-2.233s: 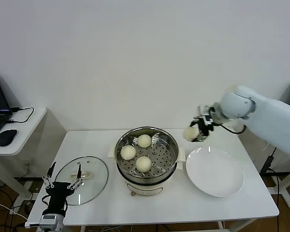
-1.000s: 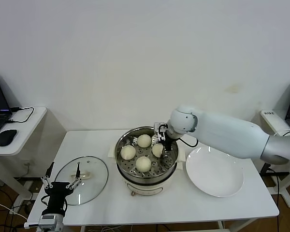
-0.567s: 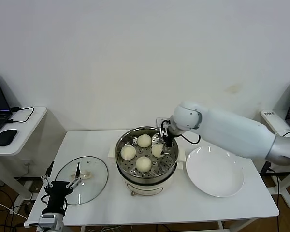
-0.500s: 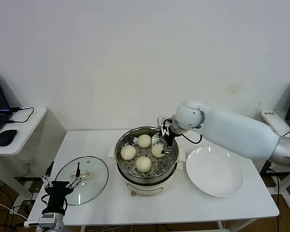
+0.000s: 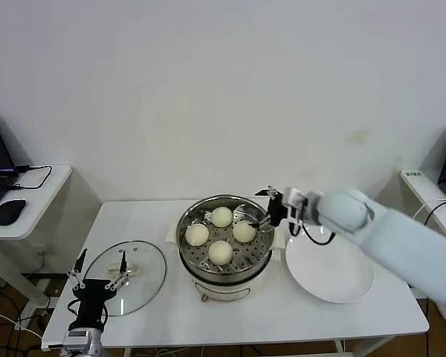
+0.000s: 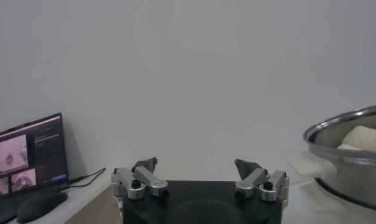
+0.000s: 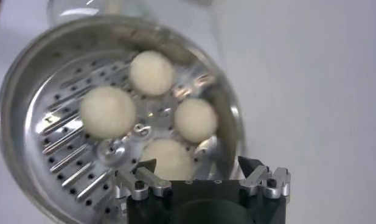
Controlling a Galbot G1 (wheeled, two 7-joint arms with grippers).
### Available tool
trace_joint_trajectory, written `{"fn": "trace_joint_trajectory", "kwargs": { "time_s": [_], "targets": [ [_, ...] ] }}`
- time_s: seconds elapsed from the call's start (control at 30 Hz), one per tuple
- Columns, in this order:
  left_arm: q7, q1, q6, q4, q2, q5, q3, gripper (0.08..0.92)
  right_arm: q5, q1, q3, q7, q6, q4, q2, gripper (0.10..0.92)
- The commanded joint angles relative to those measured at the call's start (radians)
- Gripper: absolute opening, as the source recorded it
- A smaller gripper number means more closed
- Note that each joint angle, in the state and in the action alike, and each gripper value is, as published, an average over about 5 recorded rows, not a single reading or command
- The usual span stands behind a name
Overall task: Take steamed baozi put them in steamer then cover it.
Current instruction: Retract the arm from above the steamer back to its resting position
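Right gripper [image 5: 267, 207] released, empty, just beside steamer [image 5: 226, 262] rim, four baozi [image 5: 244, 231] below-left; left gripper [image 5: 97, 276] open by lid [image 5: 137, 279].

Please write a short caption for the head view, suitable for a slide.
Four baozi sit in the open steamer; the open right gripper is beside its rim, the lid lies on the table.

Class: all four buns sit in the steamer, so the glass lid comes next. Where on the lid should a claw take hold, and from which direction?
Grip the small knob at the centre of the glass lid, coming straight down from above. The lid lies flat on the table, so its thin rim offers little to pinch; the knob seems the only raised part. The open left claw, beside it, looks best placed.
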Motion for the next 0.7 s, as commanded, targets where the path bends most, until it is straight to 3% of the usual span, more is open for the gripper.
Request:
{"fn": "trace_joint_trajectory", "kwargs": {
  "time_s": [0.03, 0.27, 0.4, 0.7],
  "targets": [
    [0.002, 0.001, -0.026, 0.020, -0.004, 0.016, 0.011, 0.823, -0.116, -0.853, 0.808, 0.301, 0.443, 0.081, 0.140, 0.823],
    [-0.004, -0.001, -0.049, 0.052, -0.013, 0.051, 0.026, 0.823, -0.146, -1.071, 1.104, 0.170, 0.650, 0.026, 0.423, 0.823],
    [-0.014, -0.007, -0.050, 0.073, -0.008, 0.130, 0.030, 0.823, -0.145, -1.126, 1.219, 0.114, 0.652, 0.002, 0.542, 0.823],
    [-0.070, -0.023, -0.055, 0.193, 0.022, 0.828, -0.015, 0.823, -0.163, -1.281, 1.340, 0.041, 0.541, 0.035, 0.686, 0.823]
  ]
}}
